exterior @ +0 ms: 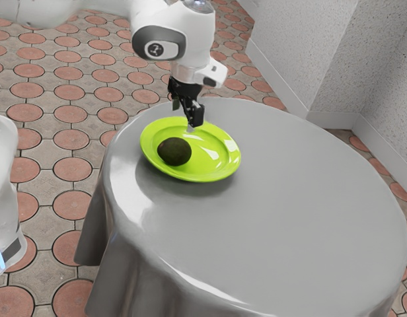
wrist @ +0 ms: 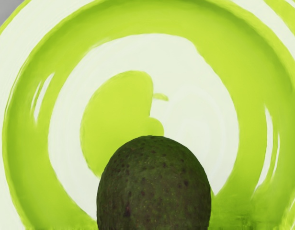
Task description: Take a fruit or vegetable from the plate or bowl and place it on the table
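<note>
Above the back part of the lime-green plate, my gripper points down with its two black fingers apart. A dark avocado lies on the plate, toward the exterior view's left side, lower than the fingertips and apart from them. In the wrist view the avocado is large at the lower edge, its speckled green-brown skin partly cut off. Around it spreads the plate, with white reflections and a green apple-like shape in its middle.
The plate stands near one edge of a round table with a grey cloth. Bare tabletop extends toward the exterior view's right and front. A speckled wall rises behind, and a white robot part stands at the exterior view's left.
</note>
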{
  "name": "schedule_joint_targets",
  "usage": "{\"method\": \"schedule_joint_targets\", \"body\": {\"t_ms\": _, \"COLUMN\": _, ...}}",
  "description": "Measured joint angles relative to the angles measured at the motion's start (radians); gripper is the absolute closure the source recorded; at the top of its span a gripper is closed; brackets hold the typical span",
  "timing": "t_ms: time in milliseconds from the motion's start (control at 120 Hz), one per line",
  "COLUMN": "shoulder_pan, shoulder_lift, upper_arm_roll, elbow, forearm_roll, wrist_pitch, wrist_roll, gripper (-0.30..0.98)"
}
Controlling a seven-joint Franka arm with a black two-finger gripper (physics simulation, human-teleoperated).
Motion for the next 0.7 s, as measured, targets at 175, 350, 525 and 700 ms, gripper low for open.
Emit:
{"method": "schedule_joint_targets", "body": {"t_ms": 175, "shoulder_pan": 0.043, "shoulder_lift": -0.051, "upper_arm_roll": -0.031, "elbow": -0.1, "forearm_roll": -0.056, "wrist_pitch": 0.057, "wrist_roll": 0.131, "gripper": 0.0}}
{"method": "schedule_joint_targets", "body": {"t_ms": 350, "shoulder_pan": 0.114, "shoulder_lift": -0.079, "upper_arm_roll": -0.035, "elbow": -0.148, "forearm_roll": -0.091, "wrist_pitch": 0.088, "wrist_roll": 0.228, "gripper": 0.0}}
{"method": "schedule_joint_targets", "body": {"t_ms": 525, "shoulder_pan": 0.153, "shoulder_lift": -0.066, "upper_arm_roll": -0.036, "elbow": -0.151, "forearm_roll": -0.115, "wrist_pitch": 0.104, "wrist_roll": 0.3, "gripper": 0.0}}
{"method": "schedule_joint_targets", "body": {"t_ms": 700, "shoulder_pan": 0.157, "shoulder_lift": -0.052, "upper_arm_roll": -0.072, "elbow": -0.151, "forearm_roll": -0.139, "wrist_pitch": 0.126, "wrist_roll": 0.353, "gripper": 0.0}}
